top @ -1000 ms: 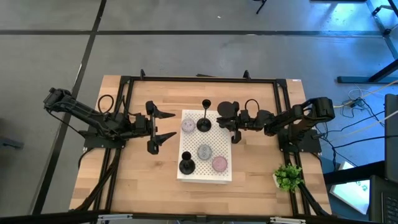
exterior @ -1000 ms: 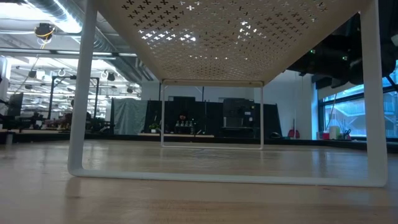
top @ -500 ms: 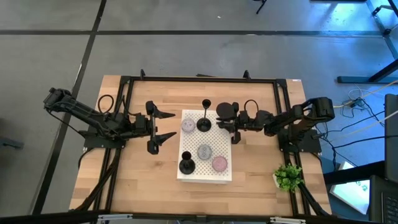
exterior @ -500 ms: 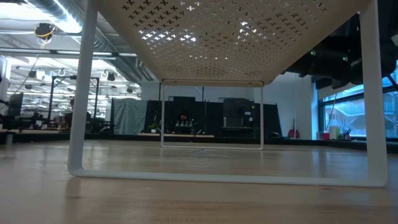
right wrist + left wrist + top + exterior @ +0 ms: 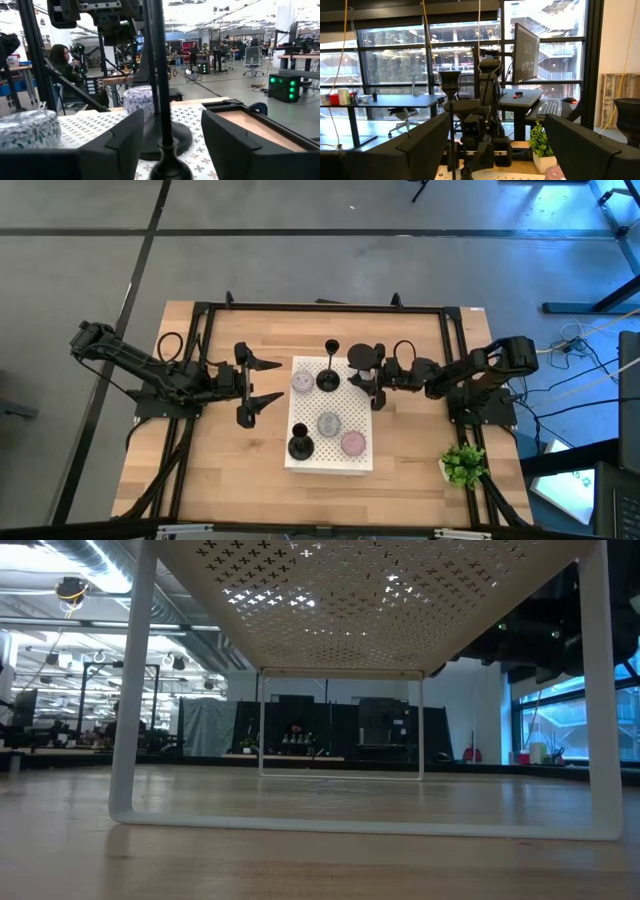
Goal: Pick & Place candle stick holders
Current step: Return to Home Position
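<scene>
A white perforated stand (image 5: 305,410) sits mid-table. One black candle stick holder (image 5: 328,377) stands on its far part and another (image 5: 300,446) at its near left corner. A third holder's thin stem (image 5: 156,60) runs upright between the fingers of my right gripper (image 5: 172,125), by the stand's right edge. Its wide round top (image 5: 361,358) shows from above, but its foot is hidden. My right gripper (image 5: 375,387) is open, with a gap on each side of the stem. My left gripper (image 5: 275,380) hovers open left of the stand, with nothing between its fingers.
Three round patterned candles lie on the stand: lilac (image 5: 303,383), grey (image 5: 329,423) and pink (image 5: 352,443). A small green plant (image 5: 462,465) stands at the near right. Black frame rails (image 5: 320,308) border the table. A person (image 5: 62,62) sits beyond the table.
</scene>
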Tool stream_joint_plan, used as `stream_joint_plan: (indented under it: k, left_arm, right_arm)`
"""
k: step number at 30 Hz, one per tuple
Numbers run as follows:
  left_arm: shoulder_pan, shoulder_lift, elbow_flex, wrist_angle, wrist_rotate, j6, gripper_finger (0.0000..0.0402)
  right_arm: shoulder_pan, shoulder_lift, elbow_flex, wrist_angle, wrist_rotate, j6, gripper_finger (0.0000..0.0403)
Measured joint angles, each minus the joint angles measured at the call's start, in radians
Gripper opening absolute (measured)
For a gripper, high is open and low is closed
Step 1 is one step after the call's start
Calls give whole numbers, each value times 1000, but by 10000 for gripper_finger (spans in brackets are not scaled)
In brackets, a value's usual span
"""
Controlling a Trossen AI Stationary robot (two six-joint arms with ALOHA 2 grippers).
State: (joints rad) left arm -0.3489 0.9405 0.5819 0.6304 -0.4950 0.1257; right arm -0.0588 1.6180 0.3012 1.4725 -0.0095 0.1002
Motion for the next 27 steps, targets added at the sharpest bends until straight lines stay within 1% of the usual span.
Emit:
stream_joint_plan:
  k: [7, 14, 17, 20, 27]
  left_arm:
    - [0, 0, 0, 0, 0, 0, 322]
    - [-1, 0, 0, 0, 0, 0, 322]
    - [-4, 0, 0, 0, 0, 0, 322]
    - [-4, 0, 0, 0, 1, 0, 322]
    - [-4, 0, 0, -2, 2, 0, 322]
  right_arm:
    - [19, -2, 0, 5, 17, -8, 234]
    - [40, -29, 0, -9, 10, -4, 282]
    - [42, -75, 0, -79, 10, 1, 300]
    - [42, -146, 0, -193, 18, 5, 310]
    - [42, -356, 1, -481, 33, 8, 313]
